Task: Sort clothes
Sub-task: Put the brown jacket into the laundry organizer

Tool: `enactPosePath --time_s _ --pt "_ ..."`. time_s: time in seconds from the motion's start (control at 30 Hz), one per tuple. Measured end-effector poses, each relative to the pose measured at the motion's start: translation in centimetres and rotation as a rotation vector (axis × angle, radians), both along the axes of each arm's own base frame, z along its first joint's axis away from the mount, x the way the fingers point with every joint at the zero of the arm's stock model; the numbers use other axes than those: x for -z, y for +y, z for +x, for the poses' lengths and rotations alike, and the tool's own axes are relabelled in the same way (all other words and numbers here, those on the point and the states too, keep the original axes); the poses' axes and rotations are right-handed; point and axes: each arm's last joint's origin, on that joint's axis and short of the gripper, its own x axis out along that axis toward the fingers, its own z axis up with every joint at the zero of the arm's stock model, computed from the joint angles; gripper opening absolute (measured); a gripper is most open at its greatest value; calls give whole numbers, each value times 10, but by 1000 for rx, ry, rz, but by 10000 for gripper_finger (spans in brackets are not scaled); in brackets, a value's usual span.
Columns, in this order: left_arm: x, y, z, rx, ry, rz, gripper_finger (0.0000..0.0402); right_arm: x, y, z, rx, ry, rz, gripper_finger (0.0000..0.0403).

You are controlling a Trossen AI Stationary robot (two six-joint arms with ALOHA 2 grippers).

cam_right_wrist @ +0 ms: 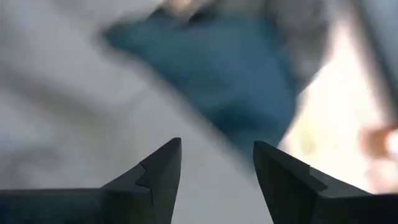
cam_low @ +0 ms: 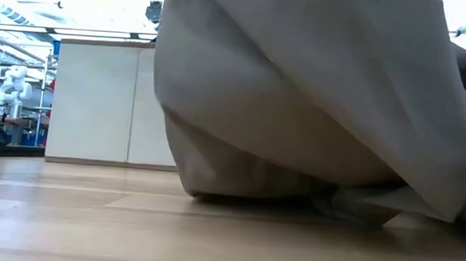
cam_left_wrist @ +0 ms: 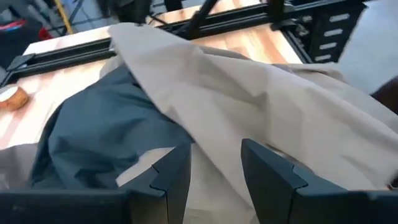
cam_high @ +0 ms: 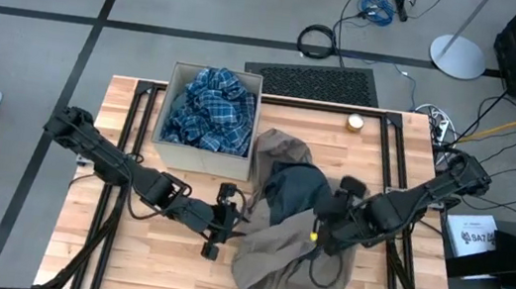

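Note:
A taupe-brown garment (cam_high: 273, 256) lies spread over the table's middle, bunched up high in the low view (cam_low: 298, 110). A dark teal piece (cam_high: 289, 194) lies on it, partly under a taupe fold (cam_left_wrist: 261, 87). My left gripper (cam_high: 228, 222) is at the garment's left edge, part open. My right gripper (cam_high: 318, 237) hangs open over the garment's right part, tipped downward, with nothing between its fingers (cam_right_wrist: 161, 171). A blue-white plaid shirt (cam_high: 211, 108) fills the cardboard box (cam_high: 179, 74) at the far left. My left gripper has nothing between its two fingers, at the garment's left edge. It comes from the table's left, slanting a little downward. A ridge of the cloth (cam_left_wrist: 186, 62) runs away from the fingers.
A small round tan object (cam_high: 355, 122) sits near the table's far edge, right of the box. Black frame rails (cam_high: 392, 152) run along both sides of the wooden top. Bare wood (cam_high: 143, 259) lies at the near left. Cables lie on the floor beyond the far edge.

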Motion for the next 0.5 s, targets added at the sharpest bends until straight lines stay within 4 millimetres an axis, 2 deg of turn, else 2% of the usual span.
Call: enactPosePath --time_s 0.1,0.3,0.4,0.5 --pt "0 6 2 -44 2 -40 151 -2 -17 15 45 -79 -55 185" --pt "0 10 4 -72 3 -64 151 2 -60 53 -1 -177 101 188" --pt "0 10 4 -70 8 -62 151 12 -79 62 -15 -183 159 189" --pt "1 8 3 -66 16 -58 151 30 -103 62 63 -146 186 189"
